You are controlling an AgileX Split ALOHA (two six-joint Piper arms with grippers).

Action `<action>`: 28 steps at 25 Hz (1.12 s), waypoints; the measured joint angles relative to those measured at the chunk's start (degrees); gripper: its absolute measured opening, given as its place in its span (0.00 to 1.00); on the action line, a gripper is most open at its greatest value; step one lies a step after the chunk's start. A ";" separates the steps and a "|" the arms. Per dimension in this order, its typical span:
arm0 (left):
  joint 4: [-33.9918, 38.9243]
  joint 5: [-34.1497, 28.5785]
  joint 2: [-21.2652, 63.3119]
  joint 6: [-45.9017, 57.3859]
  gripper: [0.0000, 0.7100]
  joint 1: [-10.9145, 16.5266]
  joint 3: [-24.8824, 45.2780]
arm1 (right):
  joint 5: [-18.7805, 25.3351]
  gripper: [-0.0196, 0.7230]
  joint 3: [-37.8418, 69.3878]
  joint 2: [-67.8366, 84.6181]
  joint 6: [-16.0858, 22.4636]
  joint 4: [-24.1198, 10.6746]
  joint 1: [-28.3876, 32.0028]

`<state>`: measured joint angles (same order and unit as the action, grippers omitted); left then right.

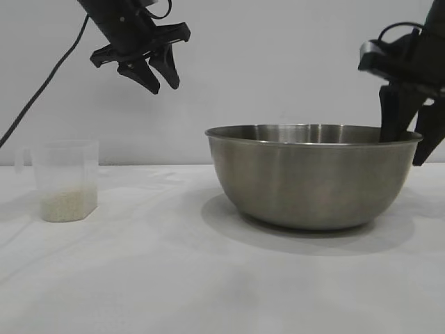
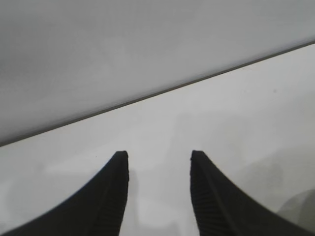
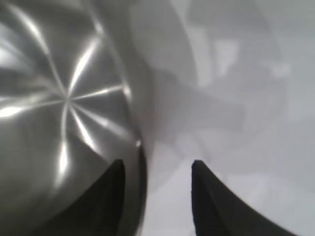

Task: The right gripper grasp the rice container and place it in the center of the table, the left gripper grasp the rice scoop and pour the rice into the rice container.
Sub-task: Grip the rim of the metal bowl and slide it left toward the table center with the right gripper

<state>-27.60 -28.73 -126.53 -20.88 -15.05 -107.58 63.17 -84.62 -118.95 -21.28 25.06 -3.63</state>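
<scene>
Your right tool (image 1: pixel 411 142) stood at the right rim of the rice container (image 1: pixel 309 177), pointing steeply down. One finger was inside the bowl and the other finger outside it, so the thin rim passed between them. In the right wrist view the two fingers (image 3: pixel 110 196) had a gap between them and the rim was in this gap; if they already pressed on the steel, I cannot tell. The inside of the rice container (image 3: pixel 64 98) showed only bright bare metal and reflections, no grains.

Your left tool (image 1: pixel 149 66) hung high in the air, far to the left of the right tool and above the surface (image 1: pixel 208 278). Its jaws were apart and held nothing.

The rice scoop (image 1: pixel 64 181) stood upright on the surface below the left tool and more to the left, well apart from the bowl. A shallow pale layer of rice (image 1: pixel 66 207) lay in its bottom.
</scene>
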 joint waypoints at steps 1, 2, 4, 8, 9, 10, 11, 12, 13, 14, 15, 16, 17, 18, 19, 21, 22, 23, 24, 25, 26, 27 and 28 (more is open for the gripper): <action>0.00 0.00 0.00 0.00 0.39 0.00 0.00 | -0.42 0.16 0.00 -0.23 0.00 0.00 -0.52; 0.12 0.00 0.00 0.00 0.39 0.00 0.00 | -0.94 0.10 0.00 -0.39 0.00 0.00 -1.03; 0.12 0.00 0.00 0.00 0.39 0.00 0.00 | -2.15 0.03 0.00 -0.49 0.00 -0.26 -2.73; 0.12 0.00 0.00 0.00 0.39 0.00 0.00 | -4.40 0.03 0.00 -0.49 0.11 -0.41 -8.06; 0.12 0.00 0.00 0.00 0.39 0.00 0.00 | -4.82 0.03 0.00 -0.49 0.11 -0.19 -9.31; 0.12 0.00 0.00 0.00 0.39 0.00 0.00 | -5.36 0.03 0.00 -0.51 0.11 -0.09 -10.68; 0.12 0.00 0.00 0.00 0.39 0.00 0.00 | -5.71 0.03 0.00 -0.51 0.11 0.03 -11.86; 0.12 0.00 0.00 0.00 0.39 0.00 0.00 | -6.01 0.03 0.00 -0.61 0.11 0.12 -12.61; 0.12 0.00 0.00 0.00 0.39 0.00 0.00 | -6.28 0.03 0.00 -0.59 0.11 0.12 -13.21; 0.12 0.00 0.00 0.00 0.39 0.00 0.00 | -6.44 0.03 0.00 -0.59 0.11 0.43 -13.48; 0.12 0.00 0.00 0.00 0.39 0.00 0.00 | -6.89 0.09 0.00 -0.59 0.11 0.58 -13.58; 0.12 0.00 0.00 0.00 0.39 0.00 0.00 | -7.03 0.18 0.00 -0.59 0.11 0.69 -13.58; 0.12 0.00 0.00 0.00 0.39 0.00 0.00 | -7.03 0.26 0.00 -0.59 0.01 0.72 -13.58; 0.12 0.00 0.00 0.00 0.39 0.00 0.00 | -7.03 0.38 0.00 -0.59 0.01 0.72 -13.58; 0.12 0.00 0.00 0.00 0.39 0.00 0.00 | -7.03 0.50 0.00 -0.59 -0.38 0.72 -13.58; 0.12 0.00 0.00 0.00 0.39 0.00 0.00 | -6.63 0.68 0.00 -0.01 -1.15 0.72 -13.58; 0.12 0.00 0.00 0.00 0.39 0.00 0.00 | -6.33 0.73 0.10 0.79 -1.46 0.59 -13.58; 0.12 0.00 0.00 0.00 0.39 0.00 0.00 | -6.20 0.76 0.10 1.98 -1.67 0.34 -13.58; 0.12 0.00 0.00 0.00 0.39 0.00 0.00 | -6.20 0.74 0.10 3.25 -1.81 -0.03 -13.36; 0.12 0.00 0.00 0.00 0.39 0.00 0.00 | -6.90 0.74 0.47 5.12 -1.95 -0.70 -13.13; 0.12 0.00 0.00 0.00 0.39 0.00 0.00 | -8.55 0.74 1.51 7.32 -2.02 -1.59 -13.04; 0.12 0.00 0.00 0.00 0.39 0.00 0.00 | -10.92 0.68 3.09 9.36 -2.02 -2.10 -12.95; 0.22 0.00 0.09 0.00 0.39 0.00 0.00 | -14.86 0.68 5.98 12.09 -2.16 -2.42 -12.90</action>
<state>-27.38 -28.73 -126.43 -20.88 -15.05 -107.58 48.31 -78.64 -106.85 -23.44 22.63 -16.53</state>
